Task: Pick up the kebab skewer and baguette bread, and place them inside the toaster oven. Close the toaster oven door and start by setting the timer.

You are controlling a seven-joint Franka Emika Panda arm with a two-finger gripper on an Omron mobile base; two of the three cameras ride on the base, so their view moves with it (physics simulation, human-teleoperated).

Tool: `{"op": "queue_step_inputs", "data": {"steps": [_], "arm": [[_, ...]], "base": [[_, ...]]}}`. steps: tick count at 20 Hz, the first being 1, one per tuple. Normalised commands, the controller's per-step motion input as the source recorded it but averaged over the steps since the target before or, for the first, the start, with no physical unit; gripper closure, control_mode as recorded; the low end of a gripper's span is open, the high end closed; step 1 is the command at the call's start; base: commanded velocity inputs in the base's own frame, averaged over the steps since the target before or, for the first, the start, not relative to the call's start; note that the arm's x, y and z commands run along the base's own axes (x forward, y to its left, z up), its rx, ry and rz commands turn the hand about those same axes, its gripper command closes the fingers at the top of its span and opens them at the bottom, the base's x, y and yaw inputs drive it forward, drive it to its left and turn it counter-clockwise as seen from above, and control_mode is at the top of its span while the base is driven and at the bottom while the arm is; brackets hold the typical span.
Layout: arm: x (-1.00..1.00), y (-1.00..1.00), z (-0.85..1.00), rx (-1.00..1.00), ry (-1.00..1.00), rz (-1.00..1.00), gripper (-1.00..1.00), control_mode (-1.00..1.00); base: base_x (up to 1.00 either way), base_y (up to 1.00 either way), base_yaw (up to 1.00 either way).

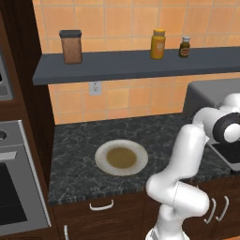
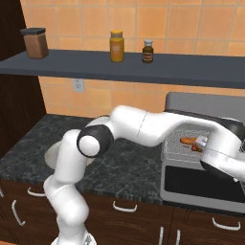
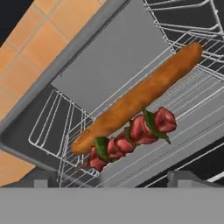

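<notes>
Kebab skewer (image 3: 131, 139) and baguette bread (image 3: 140, 95) lie touching on the toaster oven (image 2: 201, 103) rack. Jaws wide apart, holding nothing. Withdraw straight out, clear of the rack, before lifting the toaster oven door (image 2: 201, 184)

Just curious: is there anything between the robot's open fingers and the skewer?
No. In the hand view, only bare rack separates the gripper from the kebab skewer.
</notes>
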Motion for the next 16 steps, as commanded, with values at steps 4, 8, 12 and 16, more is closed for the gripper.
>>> {"op": "queue_step_inputs", "data": {"steps": [4, 8, 12, 16], "arm": [[0.0, -0.55, 0.0, -0.1, -0.28, 0.32, -1.0, -1.0], [0.0, -0.35, 0.0, -0.01, -0.17, 0.16, -1.0, -1.0], [0.1, -0.15, -0.11, -0.04, -0.15, 0.06, -1.0, -1.0], [0.02, 0.0, -0.35, -0.1, -0.17, 0.0, -1.0, -1.0]], "base": [[0.0, 0.0, 0.0], [0.0, 0.0, 0.0], [0.0, 0.0, 0.0], [0.0, 0.0, 0.0]]}}
